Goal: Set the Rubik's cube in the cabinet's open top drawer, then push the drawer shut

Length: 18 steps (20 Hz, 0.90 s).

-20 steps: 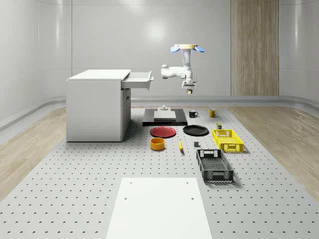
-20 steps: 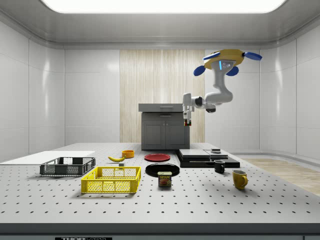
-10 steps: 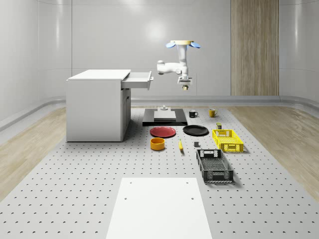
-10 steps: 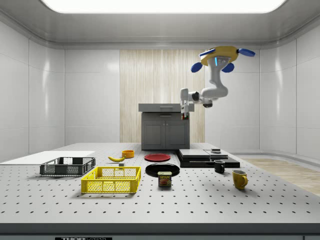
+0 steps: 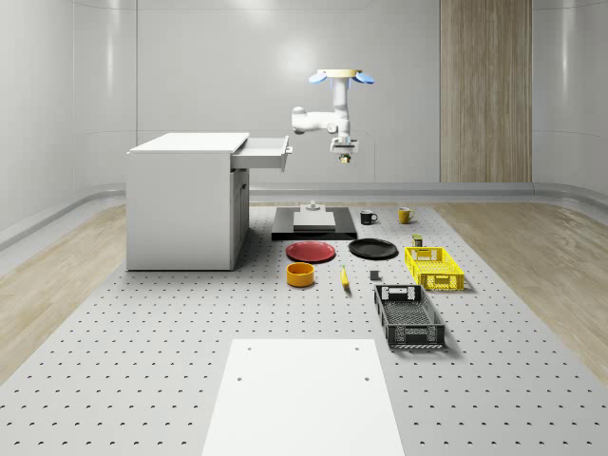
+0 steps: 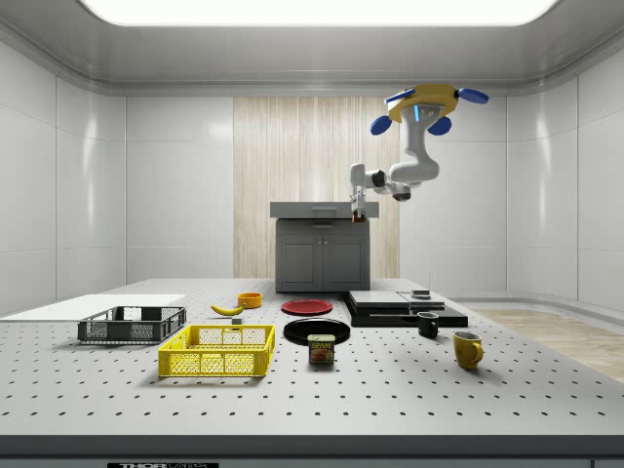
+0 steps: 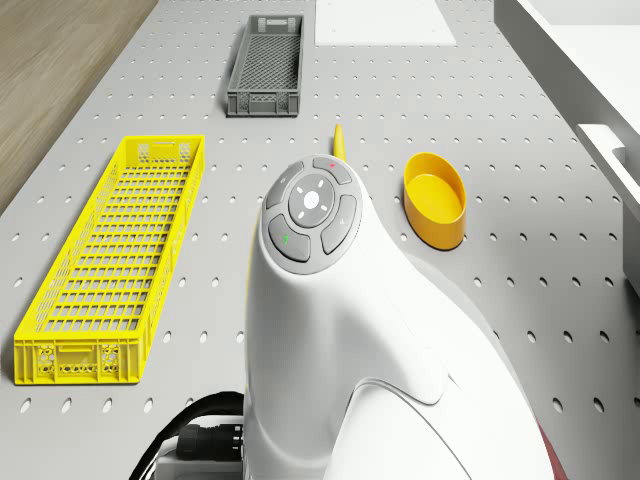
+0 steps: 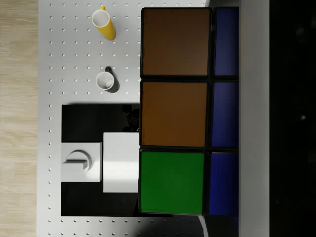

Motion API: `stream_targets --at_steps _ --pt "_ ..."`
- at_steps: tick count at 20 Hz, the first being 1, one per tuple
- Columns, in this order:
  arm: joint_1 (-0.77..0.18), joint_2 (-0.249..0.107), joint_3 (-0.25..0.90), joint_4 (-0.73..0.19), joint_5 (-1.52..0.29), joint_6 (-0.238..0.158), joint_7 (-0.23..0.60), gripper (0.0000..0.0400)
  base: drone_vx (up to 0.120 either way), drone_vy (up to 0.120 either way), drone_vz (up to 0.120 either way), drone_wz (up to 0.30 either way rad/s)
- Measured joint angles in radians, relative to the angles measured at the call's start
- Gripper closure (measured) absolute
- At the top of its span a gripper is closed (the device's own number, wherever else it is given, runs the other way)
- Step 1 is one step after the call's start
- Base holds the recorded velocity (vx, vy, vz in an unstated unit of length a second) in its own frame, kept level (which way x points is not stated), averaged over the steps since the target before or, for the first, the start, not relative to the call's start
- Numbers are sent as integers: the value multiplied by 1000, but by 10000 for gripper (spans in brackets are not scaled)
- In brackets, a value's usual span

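- Drone [image 5: 340, 75] hovers high above the table [image 5: 171, 332], to the whole-scene view's right of the cabinet [image 5: 185, 204]; its arm bends down and toward the cabinet.
- Gripper [image 5: 341, 158] hangs in the air near the front of the open top drawer [image 5: 264, 150], apart from it, at about the drawer's height.
- Rubik's cube [image 8: 175, 111] sits close before the wrist camera: two brown squares, one green, a column of blue beside them. In the whole-scene view it is a small speck at the gripper tip.
- Jaws: clamped on the cube, judging by the cube filling the wrist view; the fingers themselves are hard to make out.
- Below the cube in the wrist view: black slab [image 8: 81, 123] with white blocks, a dark mug [image 8: 107, 81], a yellow mug [image 8: 103, 23]; the cube cuts off part of the slab.
- Drone view: the arm's white body [image 7: 350, 340] hides much of the table; a yellow crate [image 7: 110, 260], grey crate [image 7: 265, 65] and yellow bowl [image 7: 436, 198] lie around it.
- Drawer interior can be partly seen from the whole-scene camera, but not from the side camera.
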<state>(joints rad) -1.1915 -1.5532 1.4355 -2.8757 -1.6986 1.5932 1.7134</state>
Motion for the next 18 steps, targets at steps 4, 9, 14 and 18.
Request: stream_targets --at_steps 4,9,14,18 --pt "-1 -5 1 0 2 5 1 80 40 -120 120 0" --pt "-2 -11 1 0 4 10 1 80 0 -120 120 0" --pt "-2 -16 2 0 6 15 2 80 0 -120 120 0" --pt "-3 -20 3 1 8 19 2 80 0 -120 120 0"
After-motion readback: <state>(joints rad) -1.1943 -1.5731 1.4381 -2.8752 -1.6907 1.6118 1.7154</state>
